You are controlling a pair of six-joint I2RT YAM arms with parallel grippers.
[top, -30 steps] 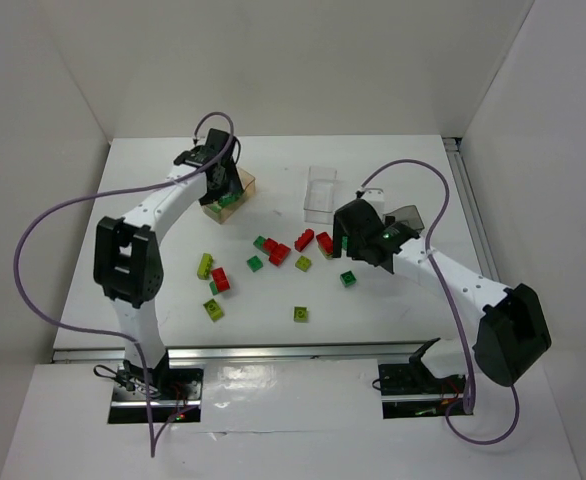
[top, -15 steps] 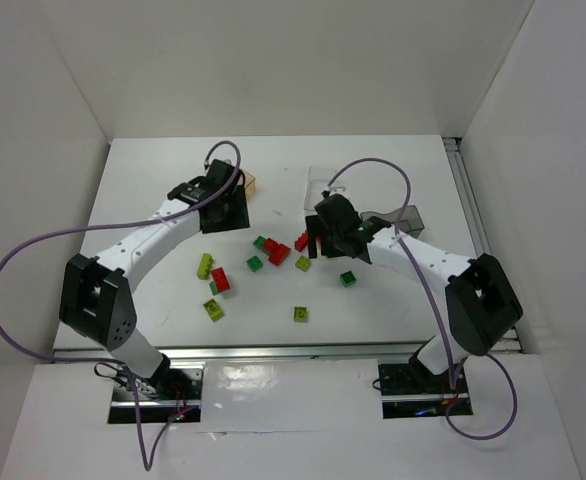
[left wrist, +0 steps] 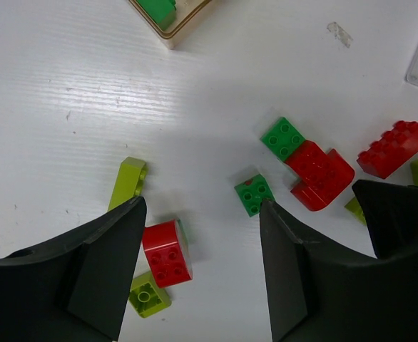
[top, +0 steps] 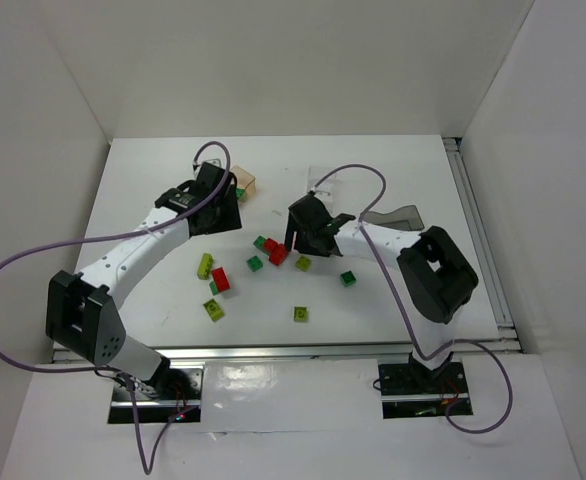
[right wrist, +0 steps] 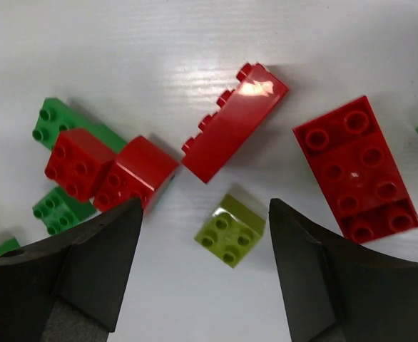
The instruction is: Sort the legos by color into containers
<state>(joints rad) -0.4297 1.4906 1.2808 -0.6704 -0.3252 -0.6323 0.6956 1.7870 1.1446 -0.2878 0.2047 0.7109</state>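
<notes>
Within the last second the right arm has swung to the loose bricks mid-table. The left gripper (left wrist: 202, 235), spread and empty, has left the tan wood-coloured tray (left wrist: 170, 32), where a dark green brick (left wrist: 155, 8) lies. The right gripper (right wrist: 205, 214), likewise spread and empty, hangs over a small yellow-green brick (right wrist: 230, 228), so fresh picks look due. Only the overhead view shows the smoky grey translucent tray (top: 398, 215); the wrist views best show the parted jaws.

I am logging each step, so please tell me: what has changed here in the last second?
The left gripper drew back from over the tan tray toward the loose bricks; it is open and empty. The right gripper swung left from beside the grey tray to above the red bricks, also open. Nothing else moved.
</notes>
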